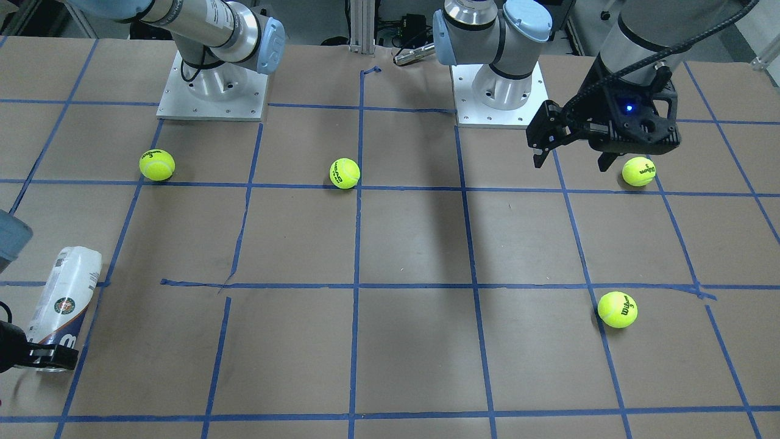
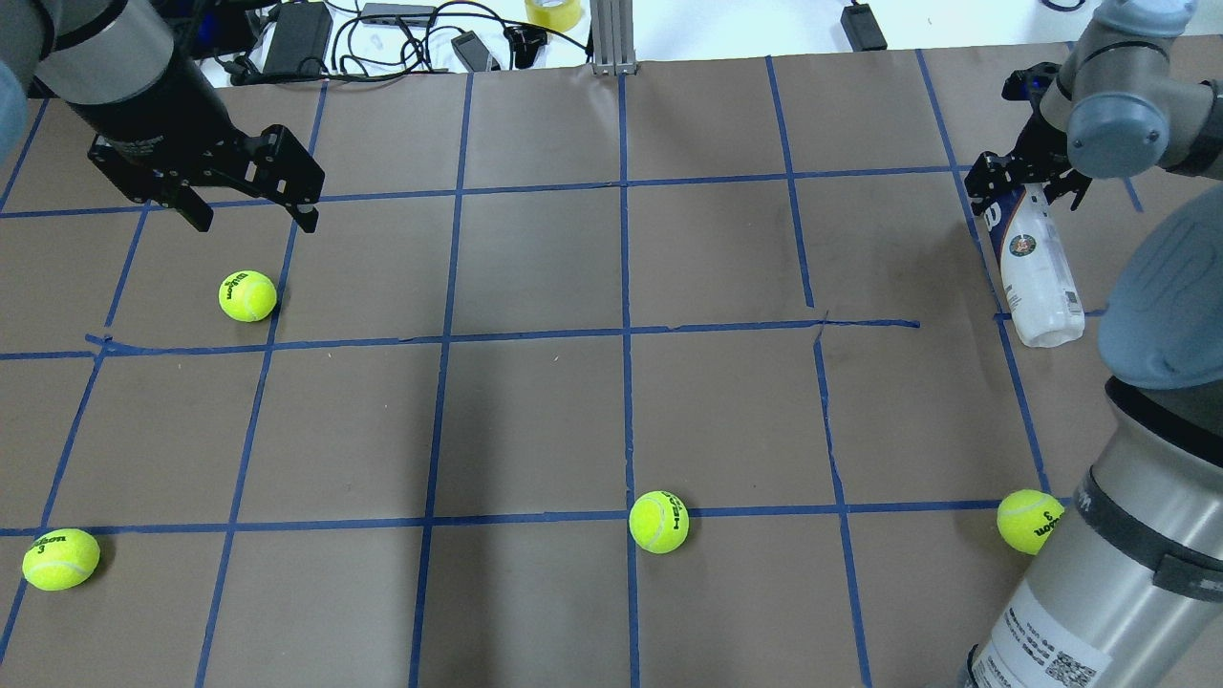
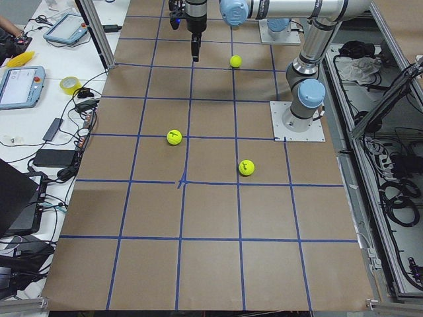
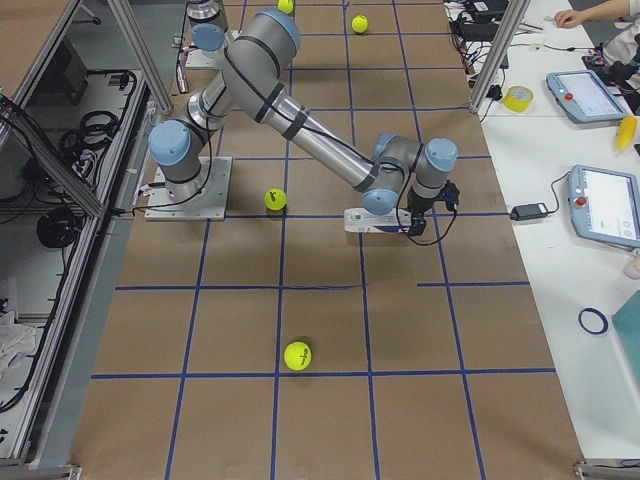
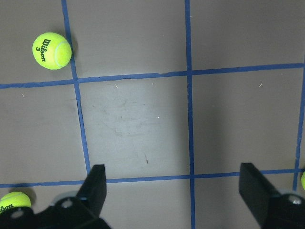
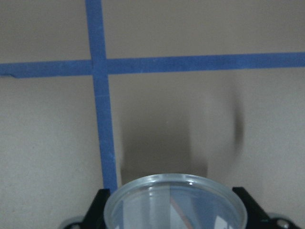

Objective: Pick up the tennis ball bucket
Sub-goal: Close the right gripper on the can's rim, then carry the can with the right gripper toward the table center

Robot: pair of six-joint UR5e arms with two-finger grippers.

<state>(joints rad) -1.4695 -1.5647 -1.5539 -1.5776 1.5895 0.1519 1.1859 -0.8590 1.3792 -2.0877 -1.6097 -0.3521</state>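
The tennis ball bucket [image 2: 1037,272] is a clear can with a white label and a navy band. It lies on its side at the table's right edge and also shows in the front-facing view [image 1: 64,299]. My right gripper [image 2: 1024,191] is at its navy-band end, one finger on each side. In the right wrist view the can's round rim [image 6: 174,191] fills the space between the fingers [image 6: 101,205], which have not yet closed on it. My left gripper [image 2: 253,215] is open and empty above the far left of the table; the left wrist view shows its fingers [image 5: 95,183] wide apart.
Several yellow-green tennis balls lie on the brown paper with its blue tape grid: one [image 2: 247,295] just below my left gripper, one at front left [image 2: 60,559], one at front centre [image 2: 658,522], one at front right [image 2: 1030,521] by the right arm's base. Cables lie beyond the far edge.
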